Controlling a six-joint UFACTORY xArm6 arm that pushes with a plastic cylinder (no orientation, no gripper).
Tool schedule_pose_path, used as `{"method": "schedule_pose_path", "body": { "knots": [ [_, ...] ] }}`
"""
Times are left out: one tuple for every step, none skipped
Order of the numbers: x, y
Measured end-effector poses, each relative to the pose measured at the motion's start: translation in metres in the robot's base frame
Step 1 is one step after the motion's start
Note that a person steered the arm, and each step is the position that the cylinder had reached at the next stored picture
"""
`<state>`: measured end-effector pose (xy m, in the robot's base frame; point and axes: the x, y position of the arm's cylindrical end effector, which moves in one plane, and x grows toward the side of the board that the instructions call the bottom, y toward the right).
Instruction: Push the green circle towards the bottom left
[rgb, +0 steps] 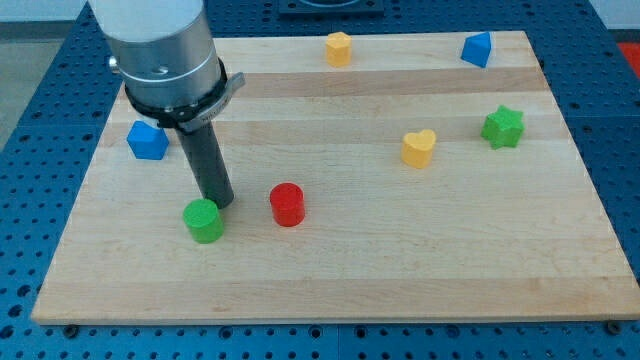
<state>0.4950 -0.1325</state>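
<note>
Against green circle (204, 220), my tip (220, 205), touching

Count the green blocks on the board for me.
2. A green circle sits at the view's lower left, right beside my tip. A green star sits at the view's right. The arm could be hiding more behind it.

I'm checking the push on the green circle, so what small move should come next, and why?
Probably a short push toward the view's bottom left: my tip sits right at the green circle, on its upper right, and the wooden board lies open that way.
</note>
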Motion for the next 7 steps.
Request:
{"method": "schedule_pose_path", "body": {
  "knots": [
    [0.011,0.000],
    [0.021,0.000],
    [0.032,0.000],
    [0.043,0.000],
    [0.044,0.000],
    [0.047,0.007],
    [0.058,0.019]
  ]
}}
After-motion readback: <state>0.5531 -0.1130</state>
